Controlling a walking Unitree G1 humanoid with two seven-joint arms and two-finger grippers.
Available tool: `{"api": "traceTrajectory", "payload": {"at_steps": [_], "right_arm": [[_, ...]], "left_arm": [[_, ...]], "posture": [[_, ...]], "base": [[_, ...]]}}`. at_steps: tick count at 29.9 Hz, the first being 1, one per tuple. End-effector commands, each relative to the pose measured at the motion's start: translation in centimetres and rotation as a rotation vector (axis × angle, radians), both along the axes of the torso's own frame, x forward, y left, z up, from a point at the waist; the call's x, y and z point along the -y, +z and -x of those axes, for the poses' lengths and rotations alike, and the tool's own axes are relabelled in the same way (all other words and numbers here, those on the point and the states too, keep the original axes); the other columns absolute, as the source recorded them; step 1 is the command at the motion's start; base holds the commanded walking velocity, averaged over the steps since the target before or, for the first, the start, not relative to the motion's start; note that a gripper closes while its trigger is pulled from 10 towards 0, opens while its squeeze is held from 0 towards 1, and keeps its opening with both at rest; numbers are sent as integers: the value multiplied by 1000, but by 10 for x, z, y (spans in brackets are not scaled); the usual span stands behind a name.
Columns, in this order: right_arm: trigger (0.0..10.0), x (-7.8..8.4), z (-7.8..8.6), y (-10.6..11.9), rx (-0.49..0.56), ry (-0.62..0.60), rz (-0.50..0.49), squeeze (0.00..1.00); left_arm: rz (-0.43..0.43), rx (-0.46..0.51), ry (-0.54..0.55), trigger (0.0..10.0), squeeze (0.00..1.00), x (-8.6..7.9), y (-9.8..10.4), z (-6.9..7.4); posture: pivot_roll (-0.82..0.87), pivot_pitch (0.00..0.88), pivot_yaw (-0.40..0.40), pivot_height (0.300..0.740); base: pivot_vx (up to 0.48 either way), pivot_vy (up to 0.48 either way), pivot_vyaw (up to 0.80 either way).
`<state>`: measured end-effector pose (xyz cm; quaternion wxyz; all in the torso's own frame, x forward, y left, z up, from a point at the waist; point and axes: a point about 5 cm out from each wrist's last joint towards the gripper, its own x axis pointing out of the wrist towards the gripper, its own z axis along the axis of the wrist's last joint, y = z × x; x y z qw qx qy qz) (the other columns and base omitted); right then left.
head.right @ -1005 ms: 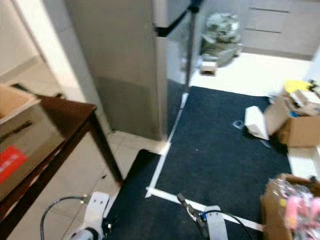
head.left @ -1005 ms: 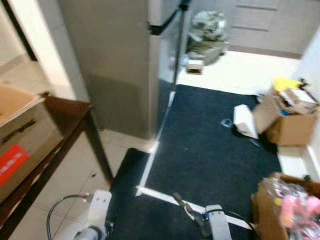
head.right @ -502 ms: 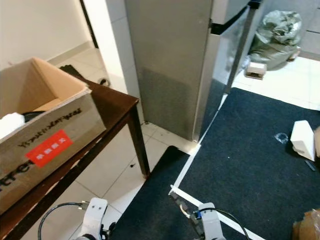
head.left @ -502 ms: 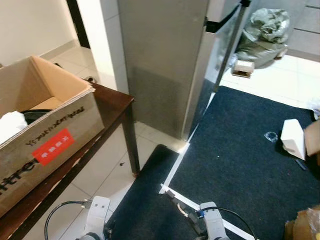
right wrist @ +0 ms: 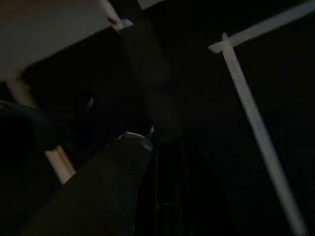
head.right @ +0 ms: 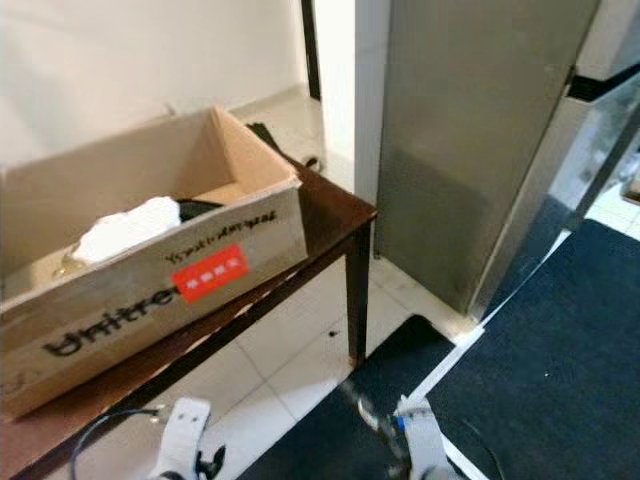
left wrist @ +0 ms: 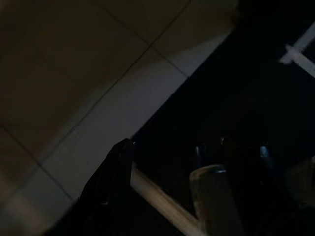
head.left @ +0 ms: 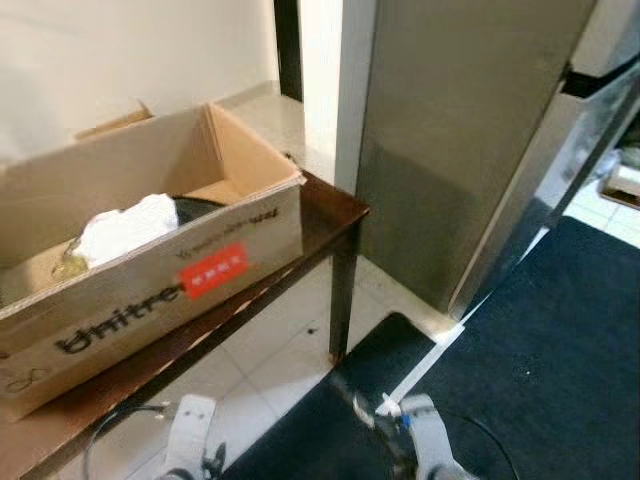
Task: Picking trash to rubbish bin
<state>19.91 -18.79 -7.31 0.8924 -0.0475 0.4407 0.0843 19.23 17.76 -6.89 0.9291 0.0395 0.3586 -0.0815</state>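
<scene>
Jaws unclear; both arms hang beside the cardboard box (head.left: 150,270).

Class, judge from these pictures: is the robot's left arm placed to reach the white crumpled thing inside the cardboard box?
Probably not yet. The left arm hangs low beside the table, below the cardboard box whose front wall shields the white crumpled thing.

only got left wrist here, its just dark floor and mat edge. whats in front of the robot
Observer: A dark wooden table stands ahead on the left, carrying an open cardboard box.
Operator: anything in the box
Observer: Something white and crumpled lies inside, beside a dark item.
Operator: and to the right
Observer: A tall steel fridge stands there, at the edge of the dark mat.
</scene>
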Motion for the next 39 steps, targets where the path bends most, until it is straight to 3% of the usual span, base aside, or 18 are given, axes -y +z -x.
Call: {"api": "traceTrajectory", "payload": {"at_steps": [1,27,39], "right_arm": [[10000,-4,8,-5,-32,21,-3,0],[10000,-2,9,-5,-44,82,44,0],[10000,1,5,-3,-14,7,45,0]], "left_arm": [[-5,-26,4,10000,0,-3,-4,7],[10,-26,-3,10000,0,1,-4,7],[17,-14,5,10000,0,0,-1,0]], "posture": [[-24,102,7,740],[-28,93,2,740],[-29,101,5,740]], "base": [[0,0,800],[0,0,800],[0,0,575]]}}
